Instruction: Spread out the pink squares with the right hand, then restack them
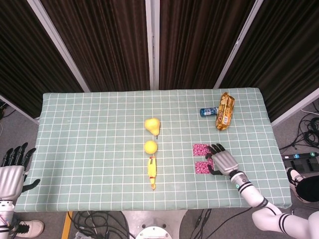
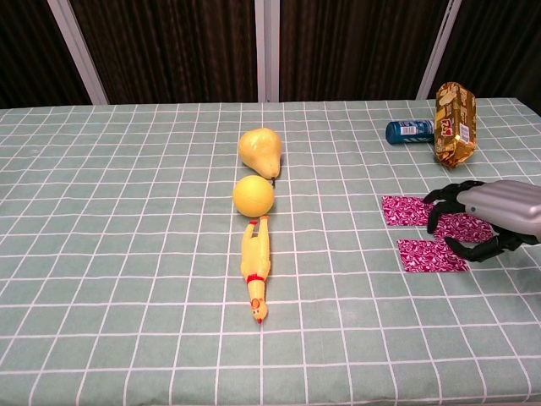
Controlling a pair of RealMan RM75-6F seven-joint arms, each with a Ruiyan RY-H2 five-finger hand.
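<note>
Right of centre in the chest view, the right hand [image 2: 494, 218] is lying over the pink squares [image 2: 423, 233], its fingers [image 2: 445, 203] arched and spread, tips touching the middle piece; whether it is actually gripping a square I cannot tell. Two squares are showing beside it, one above the other. At the lower left corner of the head view the left hand [image 1: 12, 172] is hanging off the table [image 1: 89, 149], fingers apart and holding nothing.
</note>
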